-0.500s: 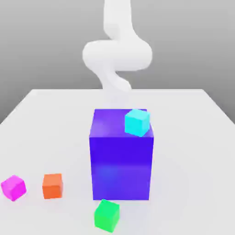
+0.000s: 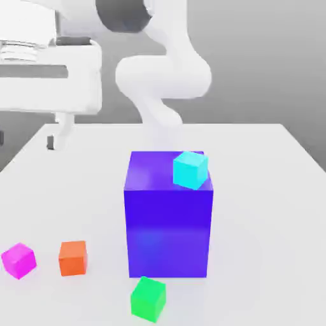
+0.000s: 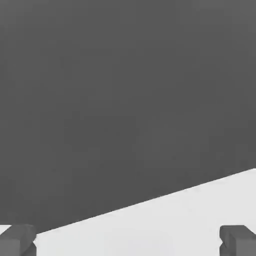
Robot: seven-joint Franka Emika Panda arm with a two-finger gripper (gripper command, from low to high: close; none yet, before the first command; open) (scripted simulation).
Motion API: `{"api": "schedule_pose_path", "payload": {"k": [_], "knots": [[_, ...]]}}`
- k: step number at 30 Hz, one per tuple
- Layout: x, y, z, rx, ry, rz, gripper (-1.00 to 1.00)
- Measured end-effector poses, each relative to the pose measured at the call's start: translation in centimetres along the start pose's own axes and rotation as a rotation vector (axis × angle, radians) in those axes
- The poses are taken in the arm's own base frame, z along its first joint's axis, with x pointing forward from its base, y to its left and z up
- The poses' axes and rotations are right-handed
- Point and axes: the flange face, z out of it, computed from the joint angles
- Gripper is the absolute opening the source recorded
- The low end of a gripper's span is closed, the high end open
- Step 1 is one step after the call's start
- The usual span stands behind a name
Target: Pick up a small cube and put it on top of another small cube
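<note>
The small magenta cube rests on the white table at the exterior view's near left. An orange cube sits just to its right, and a green cube lies in front of the big blue-purple block. A cyan cube is perched on the block's top right corner. My gripper hangs high over the table's far left edge, well above and behind the magenta cube. In the hand view my gripper is open, its fingertips wide apart with nothing between them.
The blue-purple block stands tall in the table's middle, between the left cubes and the right half. The white arm rises behind the block. The hand view looks across the table's edge toward a dark background.
The white hand has swung into the exterior view at the upper left, above the table's far left edge. None of the cubes has moved.
</note>
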Motion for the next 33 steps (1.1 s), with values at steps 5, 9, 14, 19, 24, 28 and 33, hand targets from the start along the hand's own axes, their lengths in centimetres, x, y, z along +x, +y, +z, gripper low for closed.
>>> {"api": "schedule_pose_path", "payload": {"k": [5, 9, 14, 19, 24, 28, 33], "knots": [[2.5, 8.1, 8.4, -0.124, -0.064, 0.120, 0.00], [2.1, 14.1, 14.5, -0.217, -0.124, 0.182, 0.00], [1.1, 18.8, 20.8, -0.270, -0.155, 0.221, 0.00], [0.6, 19.5, 23.1, -0.271, -0.157, 0.223, -1.00], [0.7, 19.4, 22.6, -0.272, -0.157, 0.223, -1.00], [1.4, 18.0, 18.4, -0.272, -0.160, 0.216, -1.00], [-3.0, 8.8, 19.4, -0.273, -0.255, -0.163, -1.00]]}}
